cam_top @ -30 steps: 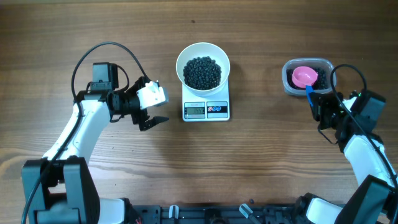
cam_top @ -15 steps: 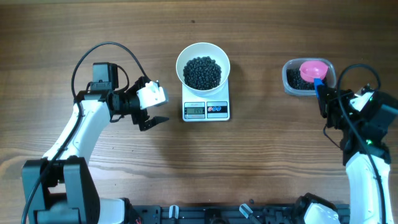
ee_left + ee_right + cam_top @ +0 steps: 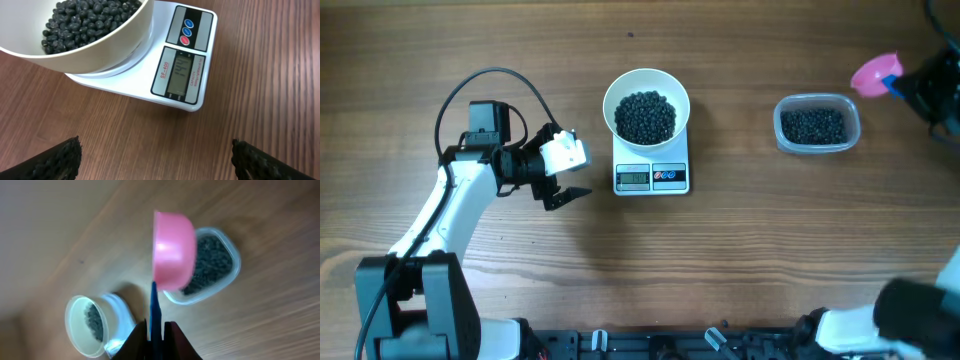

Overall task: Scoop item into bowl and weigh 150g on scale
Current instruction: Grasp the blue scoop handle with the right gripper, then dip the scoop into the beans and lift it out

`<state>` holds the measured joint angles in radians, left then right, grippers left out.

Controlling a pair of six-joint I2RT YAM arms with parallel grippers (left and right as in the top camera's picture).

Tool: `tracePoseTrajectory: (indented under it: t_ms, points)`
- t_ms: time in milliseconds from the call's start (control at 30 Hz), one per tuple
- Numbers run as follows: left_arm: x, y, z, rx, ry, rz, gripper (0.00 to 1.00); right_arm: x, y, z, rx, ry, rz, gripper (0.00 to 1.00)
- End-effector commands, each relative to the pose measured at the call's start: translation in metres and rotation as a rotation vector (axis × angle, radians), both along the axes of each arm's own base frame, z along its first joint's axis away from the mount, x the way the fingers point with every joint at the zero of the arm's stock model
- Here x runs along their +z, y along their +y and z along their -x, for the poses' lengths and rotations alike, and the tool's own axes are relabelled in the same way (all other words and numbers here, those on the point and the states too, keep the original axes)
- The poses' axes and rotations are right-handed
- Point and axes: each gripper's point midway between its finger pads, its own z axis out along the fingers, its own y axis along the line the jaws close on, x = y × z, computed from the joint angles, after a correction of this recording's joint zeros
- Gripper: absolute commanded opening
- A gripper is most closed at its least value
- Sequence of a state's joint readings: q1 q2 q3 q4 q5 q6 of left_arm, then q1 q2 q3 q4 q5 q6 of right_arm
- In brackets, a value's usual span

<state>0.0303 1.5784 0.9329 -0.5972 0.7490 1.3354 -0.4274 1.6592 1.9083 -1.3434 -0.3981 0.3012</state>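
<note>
Scooping step in hand: right gripper [image 3: 155, 330] clamps a pink plastic scoop [image 3: 172, 250] far right of the white square scale [image 3: 652, 180], left gripper [image 3: 568, 170] spread wide; next, dip the scoop into the tub of beads.

The brown desk [image 3: 470, 40] is streaked with lighter and darker wood grain. The small square white kitchen scale [image 3: 652, 177] has a grey display and blue and red buttons; a third button may also be blue, though it is small. On the scale, the round white bowl [image 3: 608, 105] is filled with matte black beads [image 3: 646, 117]. Right of the scale, the clear plastic tub [image 3: 781, 125] looks dark with the same beads. Farther right, the pink round plastic scoop [image 3: 873, 74] has a blue handle [image 3: 155, 307]. Left of the scale, the left gripper [image 3: 155, 155] has black fingers [image 3: 55, 162] with a dotted texture.
</note>
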Motion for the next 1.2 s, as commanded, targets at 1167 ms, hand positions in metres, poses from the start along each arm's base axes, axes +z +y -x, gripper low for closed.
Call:
tracePoseTrajectory:
  t_ms: [1167]
  points:
    - [0.004, 0.001, 0.0, -0.01, -0.024, 0.002, 1.0, -0.185, 0.087, -0.016, 0.876, 0.444, 0.284, 0.05]
